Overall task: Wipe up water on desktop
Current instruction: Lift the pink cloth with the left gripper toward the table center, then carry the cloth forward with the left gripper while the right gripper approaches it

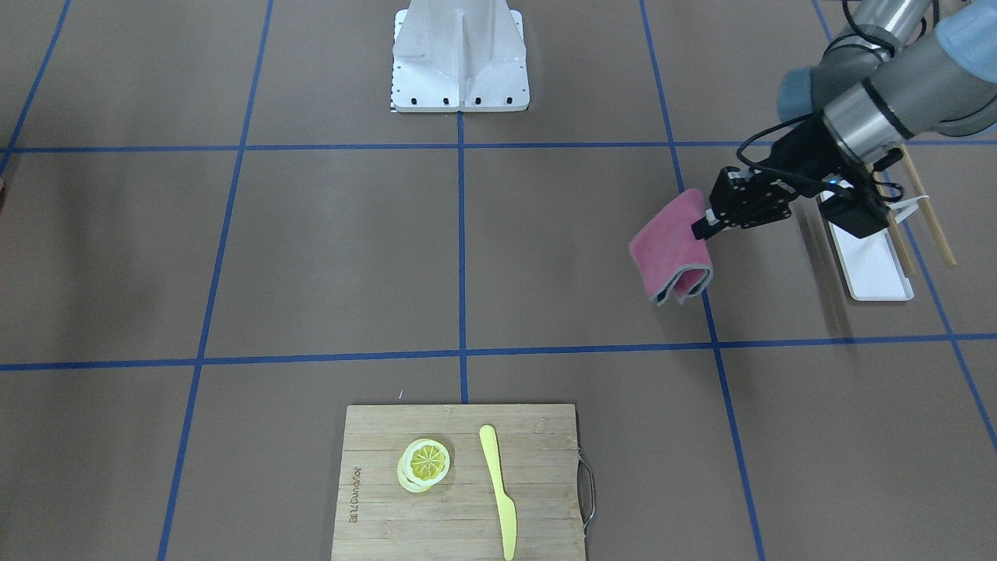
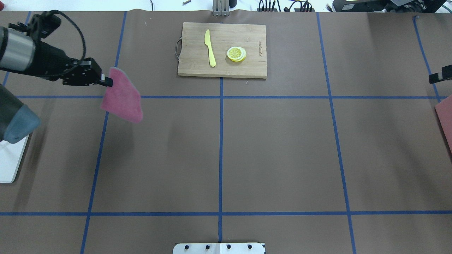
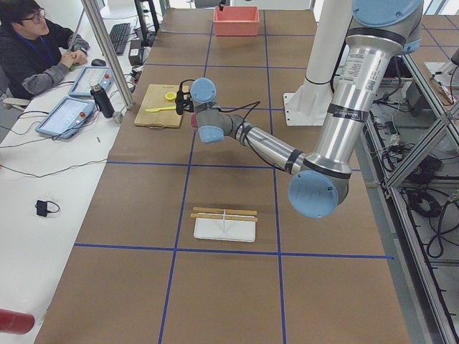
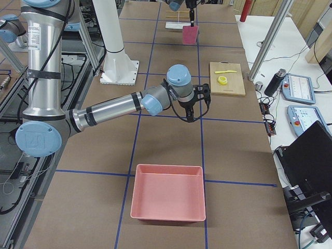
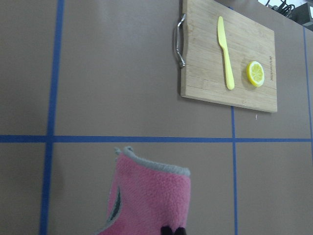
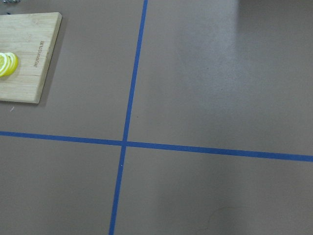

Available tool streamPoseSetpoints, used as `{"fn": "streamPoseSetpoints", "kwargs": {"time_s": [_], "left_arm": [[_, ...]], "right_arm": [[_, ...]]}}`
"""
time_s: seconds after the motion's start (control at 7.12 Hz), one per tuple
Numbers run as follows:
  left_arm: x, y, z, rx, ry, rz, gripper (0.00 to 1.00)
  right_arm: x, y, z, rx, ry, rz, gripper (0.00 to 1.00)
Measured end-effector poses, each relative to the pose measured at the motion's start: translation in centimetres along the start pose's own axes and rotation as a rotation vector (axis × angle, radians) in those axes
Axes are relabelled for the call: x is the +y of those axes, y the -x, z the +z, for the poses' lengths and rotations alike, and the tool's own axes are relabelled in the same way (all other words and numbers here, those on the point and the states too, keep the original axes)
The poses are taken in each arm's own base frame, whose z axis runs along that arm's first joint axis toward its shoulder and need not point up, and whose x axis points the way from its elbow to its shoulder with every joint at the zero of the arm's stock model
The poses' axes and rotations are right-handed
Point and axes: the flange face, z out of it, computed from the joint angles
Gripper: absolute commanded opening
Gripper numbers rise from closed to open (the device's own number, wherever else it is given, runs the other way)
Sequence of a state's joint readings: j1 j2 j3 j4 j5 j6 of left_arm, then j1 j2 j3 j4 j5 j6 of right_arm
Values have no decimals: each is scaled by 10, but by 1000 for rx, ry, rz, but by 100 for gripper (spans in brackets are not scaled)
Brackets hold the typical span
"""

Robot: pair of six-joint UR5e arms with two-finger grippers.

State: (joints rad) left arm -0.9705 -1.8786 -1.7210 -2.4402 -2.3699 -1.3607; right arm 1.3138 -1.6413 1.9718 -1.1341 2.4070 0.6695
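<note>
- Left gripper [image 1: 699,227] first: its black fingers are pinched tight on the top edge of a pink cloth [image 1: 668,251], and the wrist view shows the fingertips [image 5: 171,230] biting into the pile.
- The cloth is fleecy and soft, with a grey bound edge. It is doubled over, so its lower end curls into a rounded fold. It hangs from the fingers over a blue tape line; whether its bottom touches the surface I cannot tell.
- Under it lies the desktop [image 1: 343,249]: flat, matte brown, and cut into big rectangles by thin blue tape.
- Just beside the left arm lies a white rectangular tray [image 1: 876,273], smooth and shallow. Thin pale wooden sticks [image 1: 931,222] lie at its far end.
- Further along, at the operators' edge, sits a bamboo cutting board [image 1: 537,436] with grained slats and a bent metal handle on one short side.
- On the board lies a yellow plastic knife [image 1: 498,491], long and round-tipped. Near it, and apart from it, sits a small stack of round lemon slices [image 1: 424,463].
- Well across the table is the right gripper [image 2: 439,76]. Only a black tip shows at the overhead edge, but its jaws are set wide open.
- Farthest out, at the right-hand end, sits a square salmon-pink bin [image 4: 168,193] with smooth walls and rounded corners.
</note>
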Motion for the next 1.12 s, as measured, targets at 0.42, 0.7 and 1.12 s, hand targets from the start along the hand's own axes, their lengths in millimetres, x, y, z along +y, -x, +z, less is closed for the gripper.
{"fn": "streamPoseSetpoints", "kwargs": {"time_s": [0.42, 0.7, 1.12], "left_arm": [[18, -68, 48, 59, 7, -33, 0], [34, -108, 77, 93, 1, -68, 0], [51, -153, 102, 133, -9, -102, 0]], "right_arm": [[10, 69, 21, -92, -1, 92, 99], [7, 125, 40, -122, -11, 154, 99], [7, 215, 74, -169, -60, 222, 100]]}}
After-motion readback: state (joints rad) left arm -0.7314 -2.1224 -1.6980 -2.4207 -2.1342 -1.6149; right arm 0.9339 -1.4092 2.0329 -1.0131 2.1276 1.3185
